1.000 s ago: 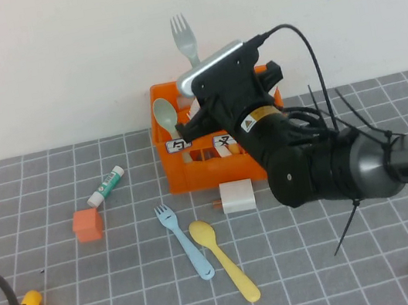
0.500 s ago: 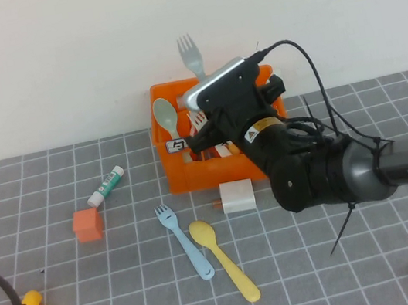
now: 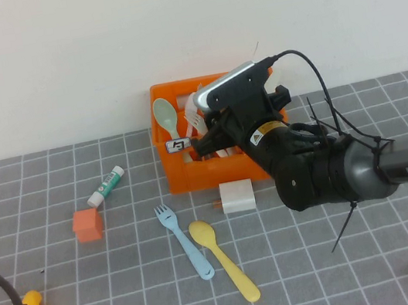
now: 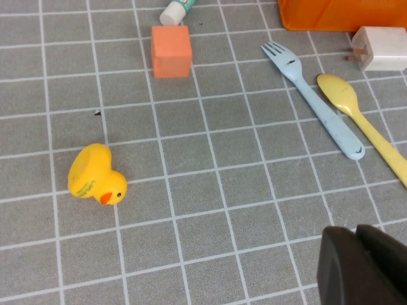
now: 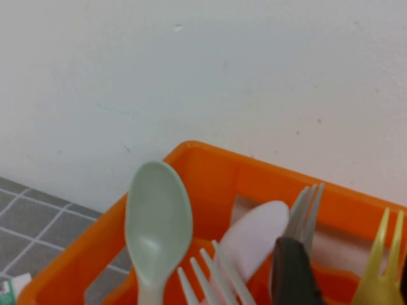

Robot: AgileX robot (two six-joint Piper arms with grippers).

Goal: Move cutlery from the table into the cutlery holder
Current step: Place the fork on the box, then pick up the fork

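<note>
While the right tool [image 3: 212, 131] lowers, letting go of the grey fork [image 5: 299, 219], into the cutlery holder [image 3: 179, 178] at the surface's far edge, the left tool [image 4: 362, 267] idles at the near-left corner, its opening unclear.

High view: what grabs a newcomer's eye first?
The right arm's pincer, reaching into the bright orange slotted plastic crate at the back of the table, letting go of a long grey plastic fork. On the grey gridded table in front lie a light-blue plastic fork and a yellow plastic spoon. The left pincer sits parked at the near-left corner.

Light-blue fork [image 3: 184, 241] beside yellow spoon [image 3: 223, 259] before orange holder [image 3: 179, 174].
</note>
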